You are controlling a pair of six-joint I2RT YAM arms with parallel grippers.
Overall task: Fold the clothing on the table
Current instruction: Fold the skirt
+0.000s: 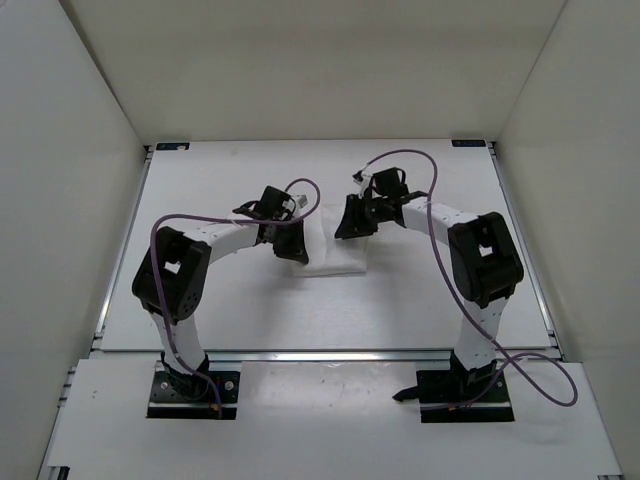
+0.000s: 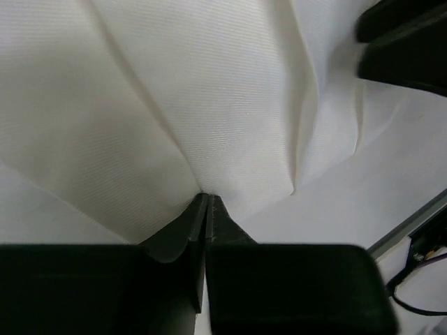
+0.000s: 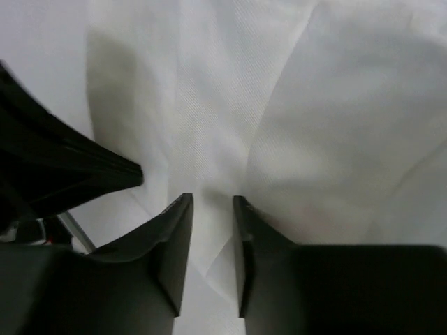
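The left end effector [image 2: 207,199] is closed, its two fingers together over the clothing [image 2: 209,105]. Creases run roughly side by side across the thin white fabric. The right end effector [image 3: 209,209] is held narrowly apart, and fabric is seen lying beneath the slim gap between its jaws. No cloth is seen clamped there, and whether the tips touch it cannot be told. In the overhead view both end effectors are set close on either side of the clothing, which is folded into a compact, flat patch near the middle of the worktop [image 1: 300,310], between the two arms.

The main risk is judged to be a one-sided grip. Were the left side lifted while nothing is secured on the right, the cloth would be dragged or hung from a single point and the fold skewed. Only a little fabric is caught on the left, so it may slip out under tension. Because the cloth is folded, more than one layer may be taken at once. Contact between the two closely placed end effectors is also possible.

The worktop is flat, matte and white, bordered by thin metal rails [image 1: 330,354]. The white clothing is barely set off from it, so its edges are hard to make out. Plain white walls [image 1: 60,150] enclose the space on three sides.
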